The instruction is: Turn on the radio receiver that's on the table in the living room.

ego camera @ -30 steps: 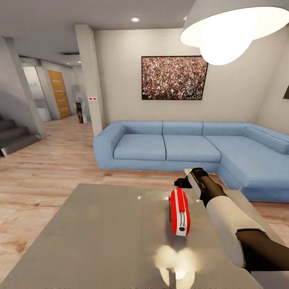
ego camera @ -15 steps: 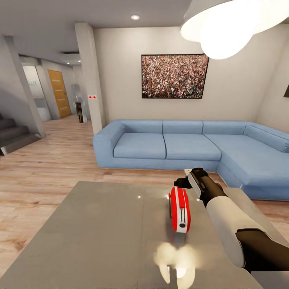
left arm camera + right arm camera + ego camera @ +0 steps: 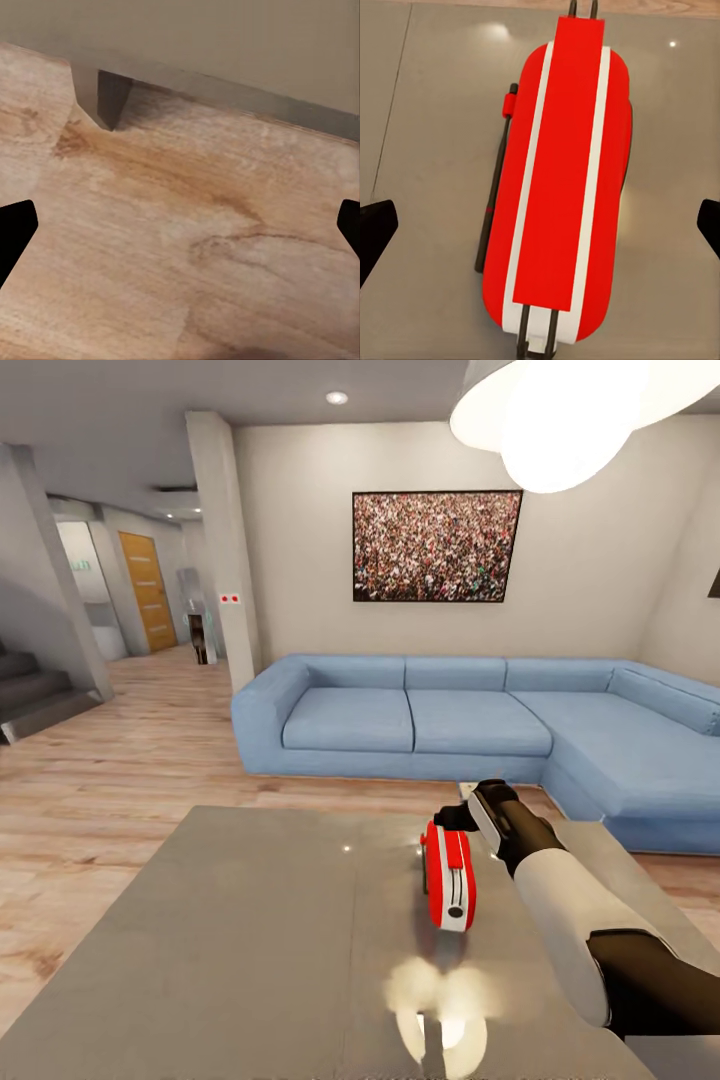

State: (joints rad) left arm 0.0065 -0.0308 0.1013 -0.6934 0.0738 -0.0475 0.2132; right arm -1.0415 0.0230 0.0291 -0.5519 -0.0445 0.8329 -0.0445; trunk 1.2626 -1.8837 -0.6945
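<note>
1. The radio receiver (image 3: 447, 876) stands on its narrow edge on the grey bench (image 3: 250, 940), toward the bench's sofa-side edge and right of its middle, its red-and-white band facing up
2. The right arm (image 3: 560, 900) reaches out over the bench from the near right corner, and its pincer (image 3: 455, 818) sits just beyond the far end of the receiver; from the head view I cannot tell whether it touches the receiver
3. Seen along the right pincer, the receiver (image 3: 559, 187) lies lengthwise between the two dark fingertips (image 3: 375, 232), which are spread wide and well apart from its sides, with a thin dark antenna (image 3: 495, 187) running along one flank
4. The left pincer (image 3: 180, 225) hangs over wood floor (image 3: 187, 247) near a bench leg (image 3: 105, 97), its fingertips also spread wide, holding nothing
5. Past the bench stands the light-blue sofa (image 3: 480, 725), with the framed crowd photo (image 3: 435, 546) on the wall above it and the pendant lamp (image 3: 580, 410) glowing overhead
</note>
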